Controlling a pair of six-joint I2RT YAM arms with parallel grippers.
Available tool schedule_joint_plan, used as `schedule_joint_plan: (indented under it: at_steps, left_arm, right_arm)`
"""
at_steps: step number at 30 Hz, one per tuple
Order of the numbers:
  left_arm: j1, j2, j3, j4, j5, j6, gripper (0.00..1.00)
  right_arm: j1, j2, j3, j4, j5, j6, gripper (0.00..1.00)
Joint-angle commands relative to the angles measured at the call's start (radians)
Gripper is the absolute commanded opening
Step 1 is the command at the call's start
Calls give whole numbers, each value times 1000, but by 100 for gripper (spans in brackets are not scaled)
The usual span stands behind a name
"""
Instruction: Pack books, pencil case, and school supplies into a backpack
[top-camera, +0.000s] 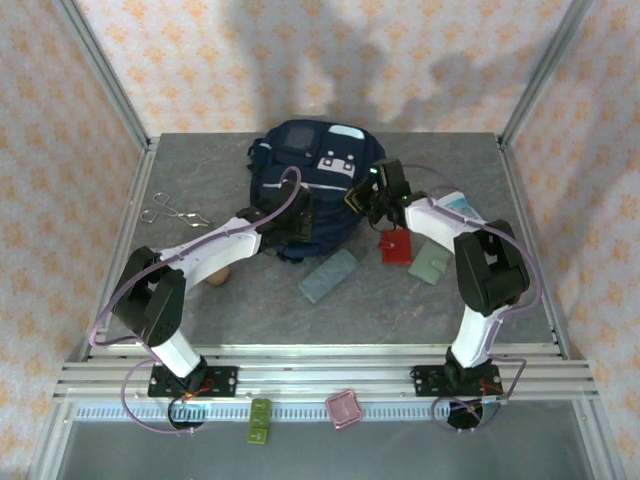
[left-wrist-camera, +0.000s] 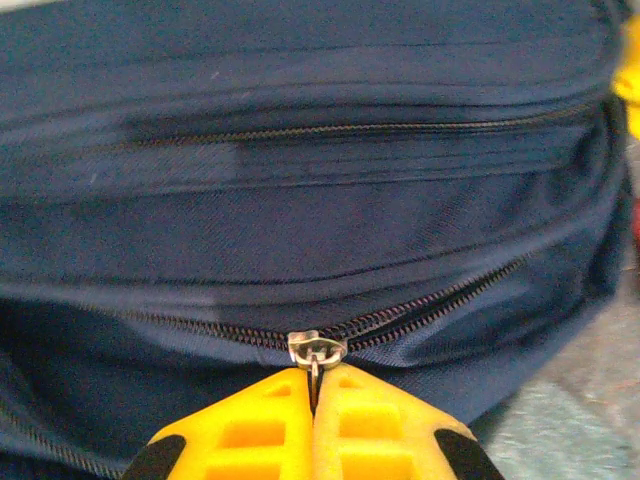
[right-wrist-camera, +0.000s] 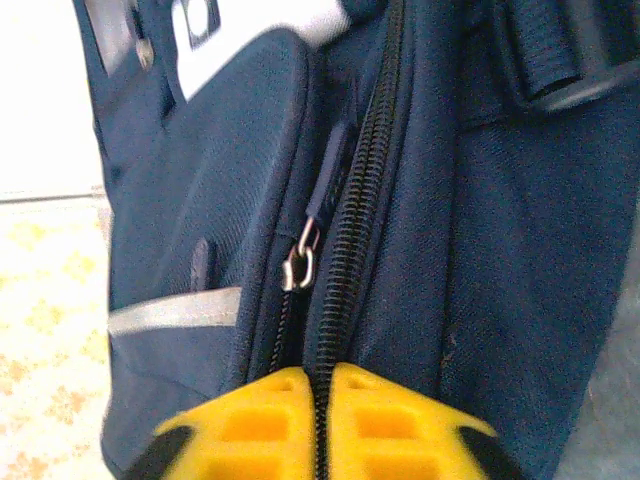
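The navy backpack lies at the back middle of the table. My left gripper is at its near side, shut on the metal zipper pull; to the right of the pull the zipper gapes a little. My right gripper is at the bag's right side, its yellow fingers pinched on the black zipper strip, with a second slider just beyond. The grey-blue pencil case lies in front of the bag. The red piece and grey-green piece lie under the right arm. The books are out of view.
Metal scissors lie at the left. A white-and-blue packet sits behind the right arm. A small tan shape peeks out under the left arm. Green and pink items rest on the front rail.
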Motion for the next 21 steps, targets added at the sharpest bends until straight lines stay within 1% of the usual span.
schedule_joint_plan:
  at_steps: [1, 3, 5, 10, 12, 14, 18, 21]
  left_arm:
    - [-17, 12, 69, -31, 24, -46, 0]
    - [-23, 16, 84, -21, 27, -48, 0]
    - [-24, 16, 90, -11, 37, -48, 0]
    - [-27, 35, 110, -18, 45, -41, 0]
    - [-27, 37, 109, -15, 40, -39, 0]
    - [-29, 38, 105, -15, 43, -40, 0]
    - [-40, 30, 98, -4, 59, -38, 0]
    - [-54, 30, 95, -1, 63, -35, 0]
  right_arm:
    - [-33, -30, 4, 59, 54, -2, 27]
    - [-28, -73, -59, 99, 11, 30, 33]
    - [-18, -116, -115, 127, 0, 46, 36]
    - [29, -155, -186, 167, -50, 91, 38]
    - [51, -161, -212, 198, -63, 115, 41]
    - [66, -156, -211, 201, -66, 124, 44]
    - [84, -112, -172, 204, -71, 133, 44]
    - [93, -74, -123, 197, -51, 131, 44]
